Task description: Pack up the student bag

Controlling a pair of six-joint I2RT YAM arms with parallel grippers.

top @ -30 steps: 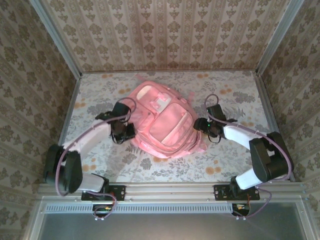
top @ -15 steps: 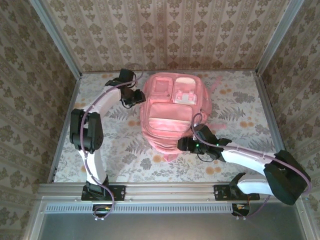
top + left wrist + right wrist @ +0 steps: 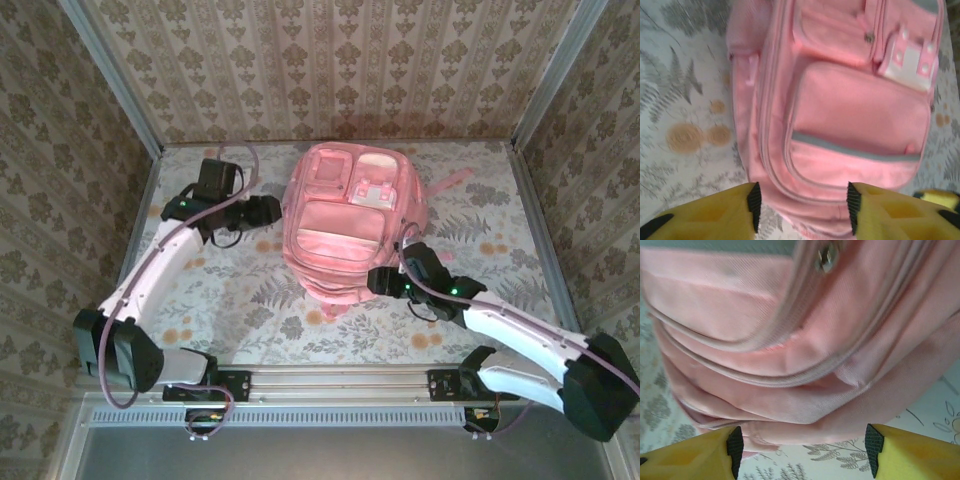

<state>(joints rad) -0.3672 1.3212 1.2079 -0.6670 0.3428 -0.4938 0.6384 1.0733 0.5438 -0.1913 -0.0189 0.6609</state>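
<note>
The student bag (image 3: 345, 225) is a large pink backpack lying flat mid-table, front pockets up, with a whitish buckle patch (image 3: 372, 188) near its far end. My left gripper (image 3: 272, 211) hovers just off the bag's left side, open and holding nothing. In the left wrist view the bag (image 3: 860, 110) lies beyond the gripper (image 3: 802, 205). My right gripper (image 3: 378, 283) sits at the bag's near right corner. Its jaws (image 3: 803, 450) stand wide apart, with the bag's folded fabric edge (image 3: 805, 405) just ahead of the pads (image 3: 734, 445).
A floral cloth (image 3: 230, 300) covers the table. Wallpapered walls and metal posts (image 3: 110, 75) close in three sides. A pink strap (image 3: 455, 180) trails from the bag's far right. The rail (image 3: 340, 380) with the arm bases runs along the near edge.
The bag has been turned and straightened. My left gripper has let go, opened and risen off the bag's left side. The right gripper stays at the near corner.
</note>
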